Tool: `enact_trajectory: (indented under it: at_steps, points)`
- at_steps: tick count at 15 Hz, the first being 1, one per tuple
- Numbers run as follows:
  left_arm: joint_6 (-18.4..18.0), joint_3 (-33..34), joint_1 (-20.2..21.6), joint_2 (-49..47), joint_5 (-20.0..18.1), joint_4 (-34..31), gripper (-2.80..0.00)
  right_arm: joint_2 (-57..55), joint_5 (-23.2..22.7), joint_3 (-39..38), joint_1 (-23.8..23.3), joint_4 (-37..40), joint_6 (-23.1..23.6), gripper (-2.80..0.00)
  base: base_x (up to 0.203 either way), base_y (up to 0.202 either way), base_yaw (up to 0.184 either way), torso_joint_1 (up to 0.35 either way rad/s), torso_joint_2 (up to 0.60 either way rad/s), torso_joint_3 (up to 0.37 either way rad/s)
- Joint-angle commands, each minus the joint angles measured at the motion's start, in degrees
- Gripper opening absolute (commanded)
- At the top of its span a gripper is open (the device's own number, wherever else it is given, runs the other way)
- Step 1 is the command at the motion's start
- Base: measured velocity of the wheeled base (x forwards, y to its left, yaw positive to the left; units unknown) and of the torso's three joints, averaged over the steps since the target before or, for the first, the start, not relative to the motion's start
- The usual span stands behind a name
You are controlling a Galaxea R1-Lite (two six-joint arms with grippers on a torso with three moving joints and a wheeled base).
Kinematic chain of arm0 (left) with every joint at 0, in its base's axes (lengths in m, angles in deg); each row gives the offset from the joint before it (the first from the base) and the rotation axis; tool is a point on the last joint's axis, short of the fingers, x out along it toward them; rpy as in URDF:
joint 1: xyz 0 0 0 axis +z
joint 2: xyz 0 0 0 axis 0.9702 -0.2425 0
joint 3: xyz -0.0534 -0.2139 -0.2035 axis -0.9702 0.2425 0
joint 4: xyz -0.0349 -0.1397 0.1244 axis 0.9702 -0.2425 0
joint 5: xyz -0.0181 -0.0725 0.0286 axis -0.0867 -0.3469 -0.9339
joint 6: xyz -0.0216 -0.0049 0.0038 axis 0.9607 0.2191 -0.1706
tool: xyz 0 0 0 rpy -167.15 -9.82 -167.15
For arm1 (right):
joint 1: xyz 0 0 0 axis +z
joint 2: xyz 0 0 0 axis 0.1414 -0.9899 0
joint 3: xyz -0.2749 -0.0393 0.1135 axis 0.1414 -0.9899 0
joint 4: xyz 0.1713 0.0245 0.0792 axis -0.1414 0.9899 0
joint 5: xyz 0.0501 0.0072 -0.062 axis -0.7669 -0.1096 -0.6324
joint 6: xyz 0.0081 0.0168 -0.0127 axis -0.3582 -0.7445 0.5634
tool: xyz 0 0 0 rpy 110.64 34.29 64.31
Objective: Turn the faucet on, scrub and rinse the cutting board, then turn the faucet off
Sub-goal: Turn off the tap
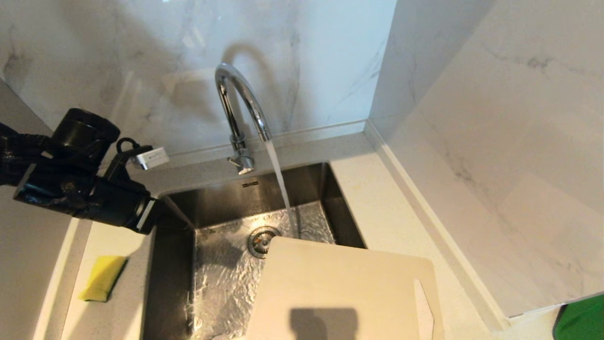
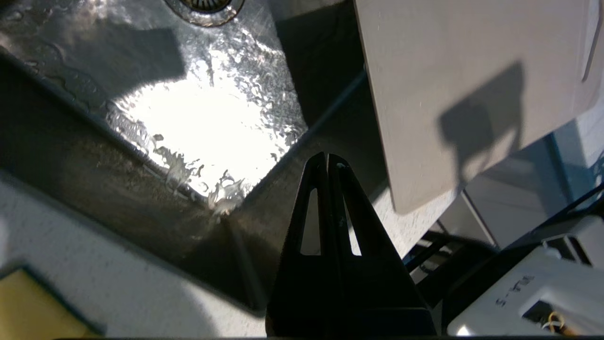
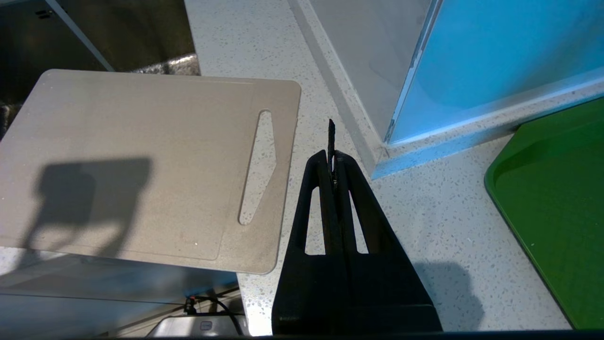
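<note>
The chrome faucet [image 1: 238, 99] stands behind the sink with its small lever [image 1: 243, 163] at the base, and water [image 1: 281, 182] streams from the spout into the basin. The cream cutting board [image 1: 344, 288] lies flat over the sink's front right corner and the counter, slot handle to the right; it also shows as the board [image 2: 453, 85] and the board [image 3: 141, 156]. My left arm [image 1: 85, 189] hangs over the sink's left rim, and the left gripper [image 2: 328, 158] is shut and empty above the sink's left side. My right gripper [image 3: 331, 156] is shut above the counter, right of the board.
A yellow sponge [image 1: 102, 277] lies on the counter left of the steel sink [image 1: 179, 264]. The drain [image 1: 261, 241] sits just beyond the board's far edge. A green tray [image 1: 583, 318] is at the front right. Marble walls close the back and the right side.
</note>
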Motion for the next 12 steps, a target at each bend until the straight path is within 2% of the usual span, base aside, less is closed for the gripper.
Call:
enact_trajectory:
  at_steps: [1, 4, 7, 10, 12]
  points:
    - [2.3, -3.3, -1.2, -5.2, -0.1, 1.9, -2.80, 0.0, 0.0, -0.1, 0.0, 0.0, 0.0, -2.80, 0.000, 0.000, 0.000, 0.000, 0.00, 0.000]
    - [4.7, -5.1, -1.8, -8.3, 0.0, 6.7, -2.80, 0.0, 0.0, -0.1, 0.0, 0.0, 0.0, -2.80, 0.000, 0.000, 0.000, 0.000, 0.00, 0.000]
    - [8.6, -7.9, -2.7, -10.6, 0.3, 8.0, -2.80, 0.0, 0.0, -0.1, 0.0, 0.0, 0.0, -2.80, 0.000, 0.000, 0.000, 0.000, 0.00, 0.000]
    - [10.0, -8.7, -3.3, -12.3, 0.7, 15.0, -2.80, 0.0, 0.0, -0.1, 0.0, 0.0, 0.0, -2.80, 0.000, 0.000, 0.000, 0.000, 0.00, 0.000]
    - [10.3, -9.1, -3.6, -13.5, 2.5, 18.1, -2.80, 0.0, 0.0, -0.1, 0.0, 0.0, 0.0, -2.80, 0.000, 0.000, 0.000, 0.000, 0.00, 0.000]
